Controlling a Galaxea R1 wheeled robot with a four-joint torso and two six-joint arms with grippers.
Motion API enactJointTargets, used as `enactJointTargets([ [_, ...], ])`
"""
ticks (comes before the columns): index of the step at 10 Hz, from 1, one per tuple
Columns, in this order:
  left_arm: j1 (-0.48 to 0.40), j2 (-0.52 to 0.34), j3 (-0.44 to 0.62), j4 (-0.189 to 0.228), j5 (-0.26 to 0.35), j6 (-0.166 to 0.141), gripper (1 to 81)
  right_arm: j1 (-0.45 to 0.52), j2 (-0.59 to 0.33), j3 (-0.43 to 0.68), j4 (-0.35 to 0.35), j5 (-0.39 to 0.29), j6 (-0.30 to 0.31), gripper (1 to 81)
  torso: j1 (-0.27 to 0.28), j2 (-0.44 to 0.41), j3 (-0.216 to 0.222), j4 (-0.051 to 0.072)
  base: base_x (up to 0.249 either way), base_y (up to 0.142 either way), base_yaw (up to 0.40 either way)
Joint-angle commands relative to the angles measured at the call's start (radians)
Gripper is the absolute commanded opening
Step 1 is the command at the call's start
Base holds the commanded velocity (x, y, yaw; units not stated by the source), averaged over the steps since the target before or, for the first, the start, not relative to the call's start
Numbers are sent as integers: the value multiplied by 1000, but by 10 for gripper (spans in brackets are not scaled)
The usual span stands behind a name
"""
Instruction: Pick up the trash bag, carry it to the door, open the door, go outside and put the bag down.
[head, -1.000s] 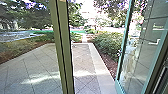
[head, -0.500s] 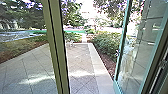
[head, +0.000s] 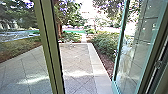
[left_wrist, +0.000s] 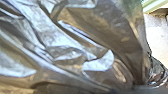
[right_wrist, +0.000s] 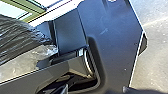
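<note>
How far the jaws of either gripper stand apart, or what they pinch, I cannot tell, nor how the arms are posed. The crumpled, shiny trash bag (left_wrist: 100, 37) spreads over most of the left wrist view. In the head view, a green post (head: 50, 47) slants down left of centre, the glass door (head: 118, 53) stands open at right, and between them lies the paving (head: 77, 60)

Your head camera has moved: you now see the door frame post (head: 46, 37) farther toward the left gripper's side, and past it, toward the right gripper's side, a tree trunk (head: 59, 27) has come into view.
</note>
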Motion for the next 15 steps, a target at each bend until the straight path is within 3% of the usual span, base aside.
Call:
enactJointTargets([
  [1, -55, 1, 4, 15, 51, 10, 10, 19, -5, 4, -38, -52, -5, 811, 0, 0, 0, 0, 0, -96, 0],
  [15, -53, 12, 4, 45, 51, 10, 10, 13, -5, 8, -35, -6, -3, 811, 0, 0, 0, 0, 0, -83, 0],
])
